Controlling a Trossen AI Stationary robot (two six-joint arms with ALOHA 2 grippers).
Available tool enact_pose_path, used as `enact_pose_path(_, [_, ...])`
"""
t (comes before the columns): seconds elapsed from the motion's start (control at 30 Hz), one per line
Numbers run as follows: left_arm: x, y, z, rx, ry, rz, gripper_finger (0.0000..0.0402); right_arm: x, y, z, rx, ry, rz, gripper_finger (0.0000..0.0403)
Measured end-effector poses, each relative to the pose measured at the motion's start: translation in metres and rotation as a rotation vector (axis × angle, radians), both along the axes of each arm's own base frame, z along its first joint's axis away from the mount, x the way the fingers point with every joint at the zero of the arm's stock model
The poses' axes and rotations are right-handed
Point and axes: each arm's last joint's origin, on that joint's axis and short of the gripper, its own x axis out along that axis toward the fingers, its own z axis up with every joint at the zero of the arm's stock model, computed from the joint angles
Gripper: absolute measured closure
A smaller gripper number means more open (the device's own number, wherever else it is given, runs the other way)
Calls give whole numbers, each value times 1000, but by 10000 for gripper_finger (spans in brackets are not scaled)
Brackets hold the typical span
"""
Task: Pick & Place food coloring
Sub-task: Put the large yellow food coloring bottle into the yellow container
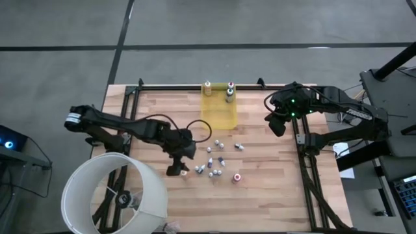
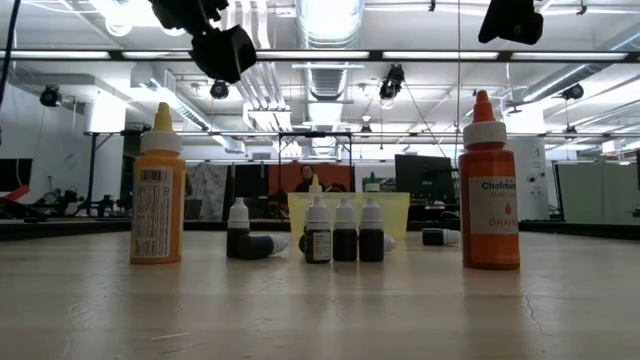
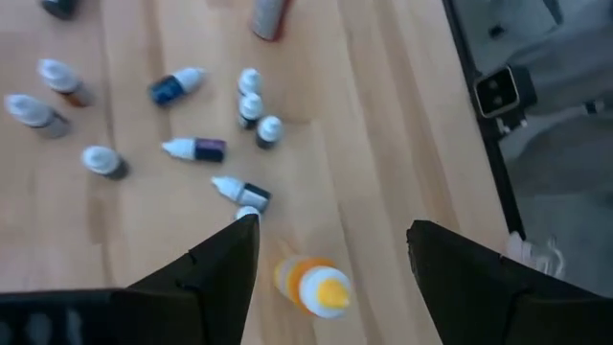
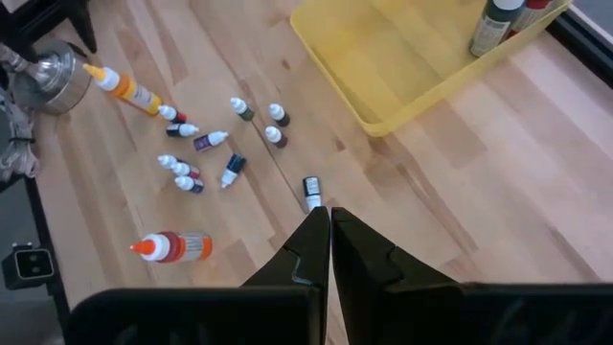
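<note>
My left gripper (image 3: 330, 251) hangs above the table (image 1: 273, 188) with its fingers spread wide and nothing between them. Directly below the gap stands an orange bottle with a yellow tip (image 3: 311, 284), untouched. Just past my left finger lies a small dark bottle with a white cap (image 3: 241, 192), on its side. Beyond it the food coloring (image 3: 196, 149) is scattered over the wood: some bottles upright, some lying flat, most apart from each other, 3 white-capped ones (image 3: 257, 107) close together. Farther out a red-orange bottle (image 3: 270, 16) shows at the edge of my wrist view.

In the high view the cluster (image 1: 214, 161) sits just beside my left gripper (image 1: 177, 170), toward table centre. Beyond the cluster is the yellow tray (image 1: 221, 115), with 2 bottles (image 1: 229, 93) upright at its far end and a third (image 1: 208, 87) at its far corner.

My right gripper (image 4: 330, 241) is raised well apart at the table's right side, fingers pressed together and holding nothing. One small bottle (image 4: 311, 190) lies just ahead of its fingertips, the tray (image 4: 402, 77) beyond
</note>
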Motion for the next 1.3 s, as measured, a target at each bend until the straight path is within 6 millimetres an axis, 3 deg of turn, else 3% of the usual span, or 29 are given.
enact_pose_path(0.33, [0, -21, -14, 42, 64, -112, 163, 0, 0, 0, -2, 1, -1, 394])
enact_pose_path(0.83, [15, -25, -56, 114, 239, -68, 163, 0, 0, 0, 0, 0, -5, 394])
enact_pose_path(1.3, [13, -24, -58, 121, 277, -32, 165, 0, 0, 0, -2, 1, -2, 394])
